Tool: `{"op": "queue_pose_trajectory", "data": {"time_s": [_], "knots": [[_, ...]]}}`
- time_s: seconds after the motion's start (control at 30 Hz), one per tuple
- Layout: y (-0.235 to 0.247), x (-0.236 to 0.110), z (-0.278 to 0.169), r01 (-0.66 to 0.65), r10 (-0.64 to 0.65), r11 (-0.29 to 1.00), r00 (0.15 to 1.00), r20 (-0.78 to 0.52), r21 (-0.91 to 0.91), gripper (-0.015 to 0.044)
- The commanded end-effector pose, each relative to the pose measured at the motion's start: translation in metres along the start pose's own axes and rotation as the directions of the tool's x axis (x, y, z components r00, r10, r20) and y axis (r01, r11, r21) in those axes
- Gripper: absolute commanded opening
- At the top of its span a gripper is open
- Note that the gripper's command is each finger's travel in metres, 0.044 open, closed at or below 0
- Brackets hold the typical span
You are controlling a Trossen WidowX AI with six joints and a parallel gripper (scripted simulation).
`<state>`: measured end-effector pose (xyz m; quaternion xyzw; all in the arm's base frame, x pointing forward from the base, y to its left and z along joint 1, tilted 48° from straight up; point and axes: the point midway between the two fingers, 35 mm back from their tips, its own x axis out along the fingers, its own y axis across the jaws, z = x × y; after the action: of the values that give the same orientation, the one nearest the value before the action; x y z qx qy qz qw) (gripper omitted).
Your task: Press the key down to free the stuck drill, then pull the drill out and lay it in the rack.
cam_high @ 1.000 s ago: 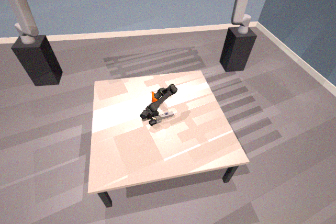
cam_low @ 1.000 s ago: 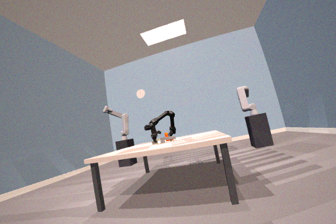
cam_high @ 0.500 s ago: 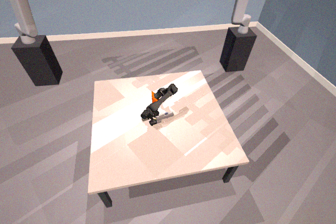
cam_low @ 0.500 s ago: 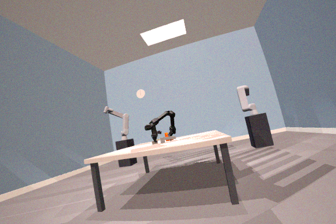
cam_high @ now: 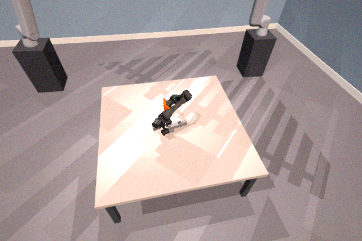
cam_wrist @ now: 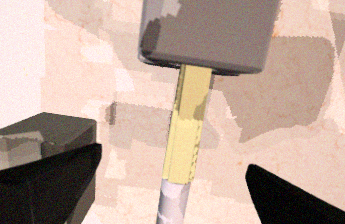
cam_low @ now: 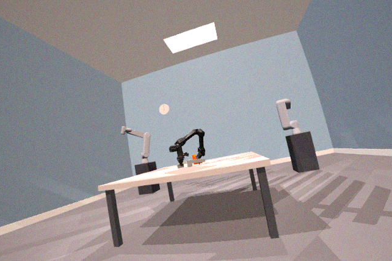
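Note:
In the wrist view a drill sticks out of a grey block (cam_wrist: pixel 209 30) towards the camera, with a yellow shank (cam_wrist: pixel 190 120) and a silver end (cam_wrist: pixel 172 202). My gripper (cam_wrist: pixel 175 160) (cam_high: pixel 163 129) (cam_low: pixel 180 164) is open, with one black finger on each side of the drill and apart from it. A dark grey block (cam_wrist: pixel 44 131) lies left of the drill by my left finger; I cannot tell whether it is the key. In the top view the grey block (cam_high: pixel 177 124) lies on the table (cam_high: pixel 130 175) just right of the gripper. An orange piece (cam_high: pixel 166 105) (cam_low: pixel 194 157) stands behind the arm.
The table (cam_low: pixel 233 163) is wide and pale, and the arm stands near its middle. Two grey arms on black pedestals (cam_high: pixel 39 65) (cam_high: pixel 256 52) stand on the floor behind the table, away from it.

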<state>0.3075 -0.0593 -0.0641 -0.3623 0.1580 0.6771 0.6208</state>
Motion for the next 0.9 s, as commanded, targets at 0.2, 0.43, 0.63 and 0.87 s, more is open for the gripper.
{"op": "queue_pose_trajectory", "data": {"time_s": [0.2, 0.43, 0.63, 0.87], "knots": [[0.0003, 0.0033, 0.0033, 0.001, -0.001, 1.0, 1.0, 0.005, 0.002, 0.044], [0.0004, 0.0044, 0.0045, 0.001, -0.001, 1.0, 1.0, 0.005, 0.002, 0.044], [0.0005, 0.0055, 0.0055, 0.001, -0.001, 1.0, 1.0, 0.006, 0.002, 0.044], [0.0005, 0.0041, 0.0044, 0.0, 0.0, 1.0, 1.0, 0.001, 0.0, 0.0387]]}}
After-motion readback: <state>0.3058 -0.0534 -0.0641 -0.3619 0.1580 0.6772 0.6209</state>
